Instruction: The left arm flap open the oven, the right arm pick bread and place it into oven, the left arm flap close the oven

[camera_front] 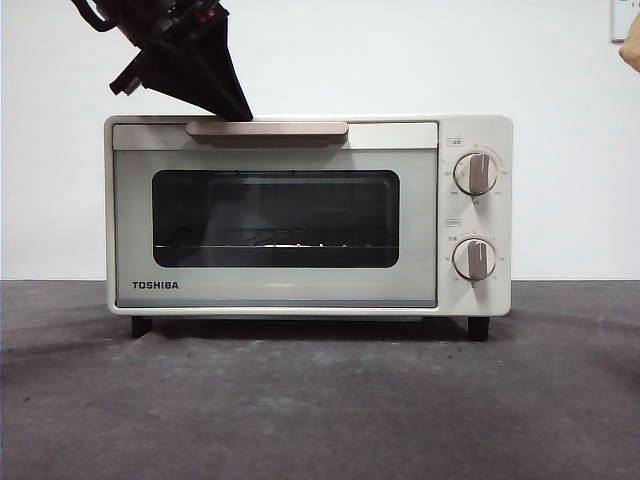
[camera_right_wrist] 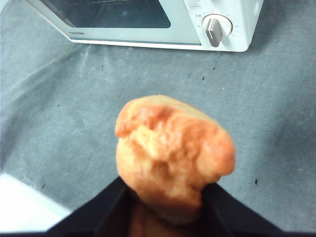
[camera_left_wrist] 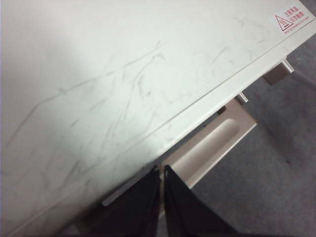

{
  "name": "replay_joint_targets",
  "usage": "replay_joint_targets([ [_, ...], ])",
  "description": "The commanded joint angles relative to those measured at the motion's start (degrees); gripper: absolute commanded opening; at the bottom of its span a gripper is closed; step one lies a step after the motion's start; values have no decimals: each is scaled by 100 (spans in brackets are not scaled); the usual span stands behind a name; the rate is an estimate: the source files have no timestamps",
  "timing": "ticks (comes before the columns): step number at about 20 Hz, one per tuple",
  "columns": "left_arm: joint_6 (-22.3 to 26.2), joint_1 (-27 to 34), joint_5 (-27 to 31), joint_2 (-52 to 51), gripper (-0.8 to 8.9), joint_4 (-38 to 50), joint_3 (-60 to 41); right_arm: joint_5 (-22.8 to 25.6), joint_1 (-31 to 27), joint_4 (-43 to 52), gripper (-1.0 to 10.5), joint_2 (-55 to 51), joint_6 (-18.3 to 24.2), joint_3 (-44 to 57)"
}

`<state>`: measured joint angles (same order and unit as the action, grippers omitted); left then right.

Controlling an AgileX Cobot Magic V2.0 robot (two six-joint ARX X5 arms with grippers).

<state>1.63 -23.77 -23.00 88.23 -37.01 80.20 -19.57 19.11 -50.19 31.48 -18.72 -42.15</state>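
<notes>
The cream-white TOSHIBA oven (camera_front: 300, 215) stands in the middle of the table with its door shut against the body. My left gripper (camera_front: 238, 108) comes down from the upper left. Its jaws are shut together, with the tips at the left end of the beige bar handle (camera_front: 267, 129). The left wrist view shows the shut gripper (camera_left_wrist: 162, 172) at the oven's top edge, right by the handle (camera_left_wrist: 212, 148). My right gripper (camera_right_wrist: 165, 200) is shut on the golden-orange bread (camera_right_wrist: 170, 153) and holds it above the table in front of the oven (camera_right_wrist: 148, 22). A sliver of the bread (camera_front: 632, 50) shows at the front view's top right.
The table (camera_front: 320, 400) is covered with a dark grey mat, bare in front of the oven. Two round knobs (camera_front: 475, 173) sit on the oven's right side. A white wall stands behind. A white strip (camera_right_wrist: 24, 212) borders the mat.
</notes>
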Motion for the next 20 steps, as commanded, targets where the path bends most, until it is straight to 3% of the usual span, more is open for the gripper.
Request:
replay_joint_targets([
  [1,201,-37,11,144,16,-103,127,-131,26,37,147,11,-105,-94],
  [5,540,-120,260,205,16,-640,127,-208,26,39,147,11,-149,-94],
  [14,726,-505,866,199,17,-1320,66,-208,26,39,147,11,-146,-94],
  [20,518,-737,868,-208,17,-870,-855,-210,26,39,147,11,-146,-94],
])
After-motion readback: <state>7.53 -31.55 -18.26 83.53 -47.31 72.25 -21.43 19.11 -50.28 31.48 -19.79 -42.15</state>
